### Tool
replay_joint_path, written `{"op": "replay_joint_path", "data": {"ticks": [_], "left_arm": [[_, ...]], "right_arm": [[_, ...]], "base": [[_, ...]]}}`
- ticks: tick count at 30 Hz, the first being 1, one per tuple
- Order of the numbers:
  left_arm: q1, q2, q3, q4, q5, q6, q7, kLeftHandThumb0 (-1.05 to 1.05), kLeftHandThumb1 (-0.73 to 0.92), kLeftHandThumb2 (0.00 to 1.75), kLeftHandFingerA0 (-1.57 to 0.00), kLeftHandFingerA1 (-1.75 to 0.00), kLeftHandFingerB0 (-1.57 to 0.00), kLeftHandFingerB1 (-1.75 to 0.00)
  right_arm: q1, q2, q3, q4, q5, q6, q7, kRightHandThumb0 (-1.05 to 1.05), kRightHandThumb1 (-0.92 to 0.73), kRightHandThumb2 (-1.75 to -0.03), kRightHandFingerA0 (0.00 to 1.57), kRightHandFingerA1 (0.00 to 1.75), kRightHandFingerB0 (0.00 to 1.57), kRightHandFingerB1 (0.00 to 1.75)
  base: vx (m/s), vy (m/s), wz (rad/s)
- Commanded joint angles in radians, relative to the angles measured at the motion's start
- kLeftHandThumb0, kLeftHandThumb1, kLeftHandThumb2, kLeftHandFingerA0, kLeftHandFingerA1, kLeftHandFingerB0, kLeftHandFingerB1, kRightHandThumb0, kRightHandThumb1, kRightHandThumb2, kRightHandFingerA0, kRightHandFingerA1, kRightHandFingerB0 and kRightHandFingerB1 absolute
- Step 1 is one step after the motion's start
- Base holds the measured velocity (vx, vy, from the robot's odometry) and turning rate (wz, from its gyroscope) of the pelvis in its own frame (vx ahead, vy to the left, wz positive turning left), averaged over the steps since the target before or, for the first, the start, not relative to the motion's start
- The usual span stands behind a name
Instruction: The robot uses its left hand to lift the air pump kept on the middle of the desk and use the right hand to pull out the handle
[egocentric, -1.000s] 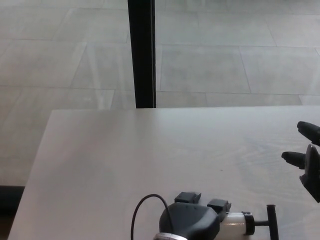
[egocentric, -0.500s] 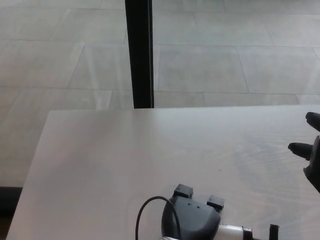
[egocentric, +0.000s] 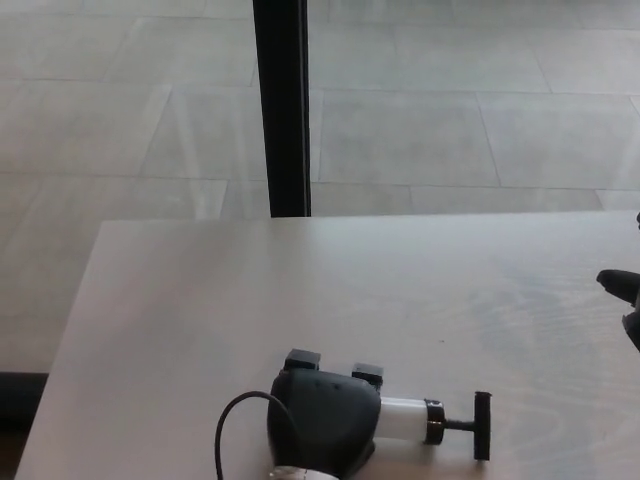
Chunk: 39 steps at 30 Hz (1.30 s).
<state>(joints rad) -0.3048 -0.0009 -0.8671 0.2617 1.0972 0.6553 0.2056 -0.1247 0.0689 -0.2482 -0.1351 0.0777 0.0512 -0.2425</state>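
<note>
Head view: we note the air pump (egocentric: 335, 425) held sideways in the left hand at the surface's (egocentric: 200, 320) near edge, handle (egocentric: 482, 425) pointing right, likely towards the pulling hand. Right robot hand (egocentric: 628, 300) barely shows at the picture's edge; grip state unreadable. Left robot hand closed on the pump

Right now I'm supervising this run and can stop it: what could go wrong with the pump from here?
1. The air pump is held at the desk's near edge, partly hidden by the left hand that grips it; a clumsy move could push it off.
2. The left hand's thin cable loops loosely on the left and might snag as the hand moves.
3. Only the fingertips of the right hand show at the far right, well away from the handle, so its reach may miss.
</note>
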Motion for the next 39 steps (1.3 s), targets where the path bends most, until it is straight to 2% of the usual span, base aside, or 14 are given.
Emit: {"op": "replay_joint_path", "data": {"ticks": [1,2,6,7,10,18,19,20,26,29,31,32,38,39], "left_arm": [[0.075,0.027,0.06,0.018,-0.121,-0.161,0.03,-0.16,0.66,0.87,-0.9,-1.69,-0.78,-1.11],[0.07,0.031,0.07,0.01,-0.126,-0.177,0.018,-0.16,0.65,0.88,-0.91,-1.67,-0.77,-1.09],[0.054,0.046,0.086,-0.003,-0.116,-0.222,0.023,-0.26,0.59,1.06,-1.16,-1.3,-0.81,-0.96],[0.043,0.055,0.084,-0.001,-0.101,-0.233,0.032,-0.22,0.71,0.84,-0.88,-1.69,-0.76,-1.11],[0.041,0.045,0.133,0.001,-0.141,-0.311,0.124,-0.19,0.62,0.83,-1.03,-1.65,-0.76,-1.2],[-0.01,0.042,0.193,-0.037,-0.151,-0.393,0.178,-0.2,0.72,0.95,-0.8,-1.75,-0.66,-1.41],[-0.023,0.048,0.196,-0.043,-0.143,-0.405,0.191,-0.2,0.48,1.05,-1.17,-1.29,-0.97,-1.11],[-0.034,0.054,0.2,-0.051,-0.134,-0.408,0.195,-0.17,0.57,0.96,-0.89,-1.73,-0.8,-1.34],[-0.07,0.087,0.214,-0.073,-0.101,-0.425,0.202,-0.15,0.52,0.97,-0.98,-1.37,-0.91,-0.94],[-0.08,0.112,0.228,-0.074,-0.102,-0.457,0.227,-0.15,0.57,0.92,-0.92,-1.63,-0.82,-1.17],[-0.082,0.11,0.24,-0.067,-0.117,-0.476,0.24,-0.14,0.54,0.96,-0.96,-1.63,-0.83,-1.2],[-0.083,0.112,0.246,-0.074,-0.12,-0.482,0.236,-0.16,0.55,0.97,-0.96,-1.63,-0.83,-1.17],[-0.076,0.1,0.264,-0.071,-0.127,-0.493,0.237,-0.19,0.55,0.96,-0.92,-1.64,-0.88,-1.26],[-0.073,0.09,0.272,-0.064,-0.13,-0.493,0.255,-0.2,0.55,0.93,-0.94,-1.68,-0.88,-1.35]], "right_arm": [[-0.007,-0.004,-0.002,-0.005,0.002,0.025,-0.01,-0.37,-0.6,-1.0,0.76,0.9,0.6,0.67],[-0.004,-0.009,0.004,-0.001,0.006,0.027,0.004,-0.41,-0.76,-0.61,0.73,0.97,0.65,0.5],[0.014,-0.02,0.019,-0.001,0.016,0.071,0.034,-0.43,-0.75,-0.62,0.74,0.93,0.62,0.48],[0.019,-0.026,0.031,-0.005,0.004,0.09,0.04,-0.45,-0.75,-0.62,0.73,0.92,0.61,0.48],[0.034,-0.052,0.064,-0.014,-0.016,0.153,0.065,-0.47,-0.74,-0.62,0.72,0.91,0.56,0.45],[0.046,-0.141,0.159,-0.031,-0.03,0.326,0.157,-0.48,-0.58,-0.57,0.79,0.74,0.53,0.44],[0.045,-0.163,0.181,-0.031,-0.043,0.346,0.171,-0.54,-0.65,-0.6,0.71,0.81,0.47,0.41],[0.043,-0.175,0.196,-0.033,-0.049,0.367,0.178,-0.52,-0.65,-0.59,0.74,0.84,0.46,0.41],[0.039,-0.199,0.237,-0.037,-0.058,0.398,0.181,-0.59,-0.61,-0.62,0.72,0.89,0.44,0.42],[0.038,-0.211,0.251,-0.048,-0.062,0.423,0.184,-0.56,-0.65,-0.6,0.71,0.85,0.44,0.4],[0.038,-0.215,0.255,-0.051,-0.061,0.433,0.187,-0.59,-0.51,-0.88,0.7,0.84,0.38,0.53],[0.041,-0.233,0.264,-0.053,-0.058,0.421,0.213,-0.56,-0.66,-0.6,0.68,0.84,0.41,0.4],[0.041,-0.291,0.296,-0.062,-0.044,0.414,0.3,-0.51,-0.57,-0.57,0.6,0.96,0.37,0.35],[0.038,-0.306,0.304,-0.078,-0.03,0.448,0.329,-0.53,-0.42,-0.8,0.52,0.79,0.29,0.47]], "base": [[0.0,0.0,0.0],[0.0,0.0,0.0],[0.0,0.0,0.0],[0.0,0.0,0.0],[0.0,0.0,0.0],[0.0,0.0,0.0],[0.0,0.0,0.0],[0.0,0.0,0.0],[0.0,0.0,0.0],[0.0,0.0,0.0],[0.0,0.0,0.0],[0.0,0.0,0.0],[0.0,0.0,0.0],[0.0,0.0,0.0]]}}
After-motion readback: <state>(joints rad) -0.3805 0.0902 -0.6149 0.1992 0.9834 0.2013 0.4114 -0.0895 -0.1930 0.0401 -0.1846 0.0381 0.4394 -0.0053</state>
